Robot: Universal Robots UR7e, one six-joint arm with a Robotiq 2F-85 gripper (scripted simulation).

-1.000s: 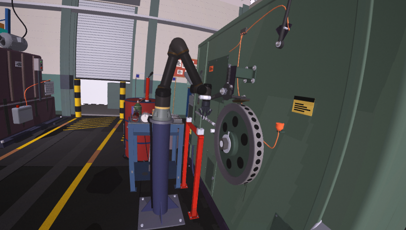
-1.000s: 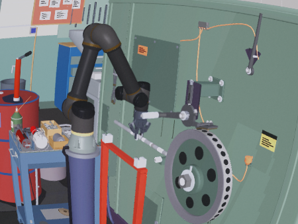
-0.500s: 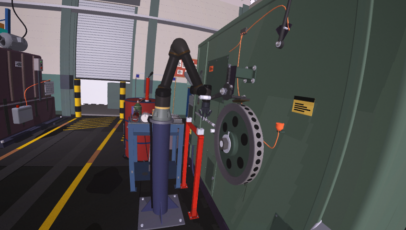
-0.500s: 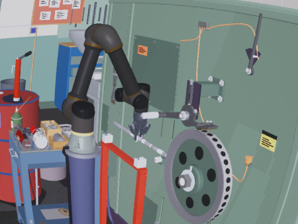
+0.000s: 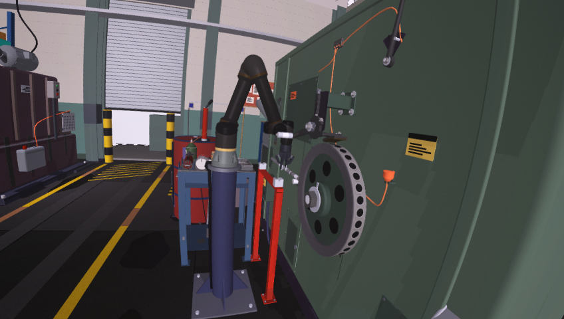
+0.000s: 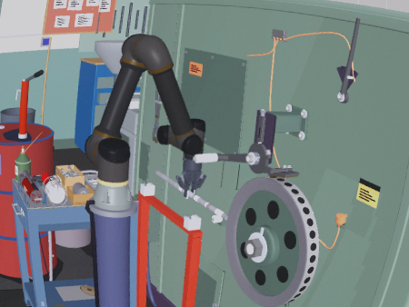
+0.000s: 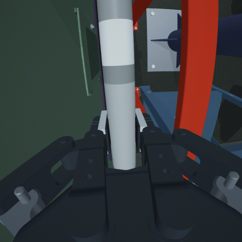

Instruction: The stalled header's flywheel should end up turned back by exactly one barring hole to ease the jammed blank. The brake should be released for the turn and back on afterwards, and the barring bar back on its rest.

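The barring bar (image 6: 191, 196) slants down toward the flywheel (image 6: 271, 240), its white-tipped end just left of the wheel's holed rim and above the red rest (image 6: 169, 227). The grey bar (image 7: 119, 94) is held in my gripper (image 6: 191, 185), which is closed around its shaft. The flywheel (image 5: 331, 199) hangs on the green header's side, with a ring of barring holes around its rim. The brake lever (image 6: 227, 158) reaches out level to the left, white grip just right of my wrist, and its shoe (image 6: 284, 173) sits at the top of the rim; I cannot tell if they touch.
The green header housing (image 5: 455, 158) fills the right side. My arm's blue pedestal (image 5: 223, 233) stands beside the rest, with a blue cart (image 6: 50, 200) of small parts and a red drum (image 6: 22, 181) behind it. An orange cable (image 5: 380, 193) hangs right of the flywheel.
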